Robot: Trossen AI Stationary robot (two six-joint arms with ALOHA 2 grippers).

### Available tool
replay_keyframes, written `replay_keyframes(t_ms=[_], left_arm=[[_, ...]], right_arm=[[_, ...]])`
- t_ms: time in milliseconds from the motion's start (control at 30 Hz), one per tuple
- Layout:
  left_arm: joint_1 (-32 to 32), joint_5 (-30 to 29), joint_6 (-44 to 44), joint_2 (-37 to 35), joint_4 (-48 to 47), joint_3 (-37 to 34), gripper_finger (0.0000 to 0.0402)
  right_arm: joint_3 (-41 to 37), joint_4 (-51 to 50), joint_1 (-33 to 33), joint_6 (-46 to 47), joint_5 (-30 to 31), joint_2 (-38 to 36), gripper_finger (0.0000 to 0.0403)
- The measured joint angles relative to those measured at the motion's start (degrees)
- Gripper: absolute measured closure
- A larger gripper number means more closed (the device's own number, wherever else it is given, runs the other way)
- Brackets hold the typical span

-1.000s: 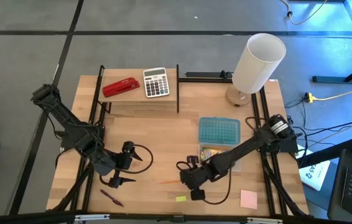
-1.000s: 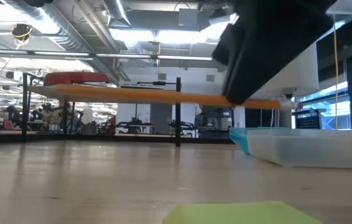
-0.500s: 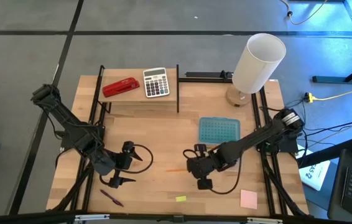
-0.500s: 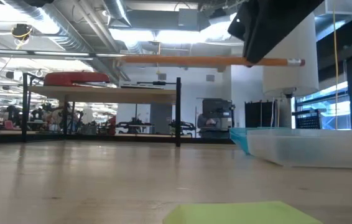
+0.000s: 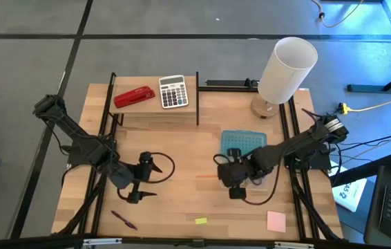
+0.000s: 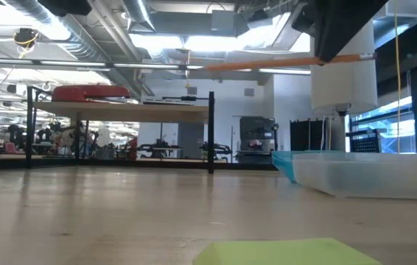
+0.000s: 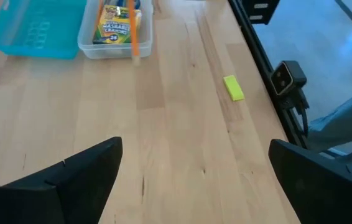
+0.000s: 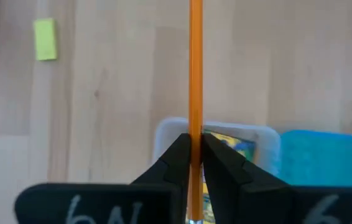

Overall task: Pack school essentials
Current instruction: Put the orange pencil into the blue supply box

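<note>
Light wooden boards make up the table [image 5: 182,149], with a black frame along its sides and a small raised shelf at the back.

On the left side, the left gripper [image 5: 142,181] hangs high over the wood with its two dark fingers [image 7: 70,180] spread wide apart, holding nothing. Close to it at the front edge lies the dark purple pen [image 5: 124,220], thin and slanted.

On the shelf sit a shiny red stapler [image 5: 134,96] and a grey calculator [image 5: 173,91] with rows of little buttons.

Near the front middle lies the tiny yellow piece [image 5: 201,221], a flat little block on the bare wood.

Next comes the orange pencil [image 8: 195,87]. It is long, thin and straight. The right gripper [image 5: 233,174] pinches it tight near one end and holds it up in the air, lying level. Its long side runs left to right across the table, with the free end sticking out toward the left arm.

Under that gripper is a clear plastic box [image 7: 115,31] with the crayon box [image 7: 117,20] inside, and a blue plastic lid [image 5: 244,144] lies beside it.

On the far right front lies the pink square note pad [image 5: 276,221]. Behind it stands a tall white lamp [image 5: 287,68] on a round wooden base.
</note>
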Motion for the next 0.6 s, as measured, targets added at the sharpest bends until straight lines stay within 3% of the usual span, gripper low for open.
replay_keyframes(t_ms=[600], left_arm=[[2.5, 0.1, 0.0, 0.0, 0.8, 0.0, 0.0003]], right_arm=[[-26.3, 5.2, -2.5, 7.6, 0.0, -20.0, 0.0359]])
